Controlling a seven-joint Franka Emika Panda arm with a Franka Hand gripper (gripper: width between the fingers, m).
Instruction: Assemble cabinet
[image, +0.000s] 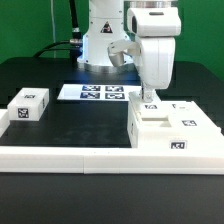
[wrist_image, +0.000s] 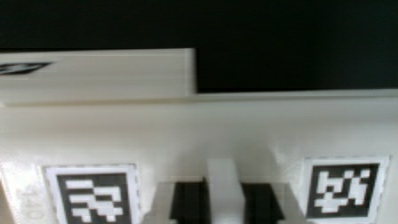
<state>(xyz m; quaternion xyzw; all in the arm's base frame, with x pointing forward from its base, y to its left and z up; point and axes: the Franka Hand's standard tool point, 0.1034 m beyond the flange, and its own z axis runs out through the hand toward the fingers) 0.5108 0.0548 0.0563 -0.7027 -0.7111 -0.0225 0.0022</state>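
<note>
Seemingly grasping the cabinet (image: 175, 130) directly beneath the gripper (image: 150, 99); the jaws are clamped. Next needs a release.

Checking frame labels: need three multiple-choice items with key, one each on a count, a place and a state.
1. Tags on the marker board? A two; B four; C six.
2. The small panel lies, from the marker board: A to the exterior view's left; B to the exterior view's right; C on it.
3. The cabinet, with the tool right above it, is: A resting on the table; B lifted clear; C tipped on its side.

Key: 1 B, four tags show. 2 A, the panel sits near that view's left edge. 3 A, its base lies flat on the table.
</note>
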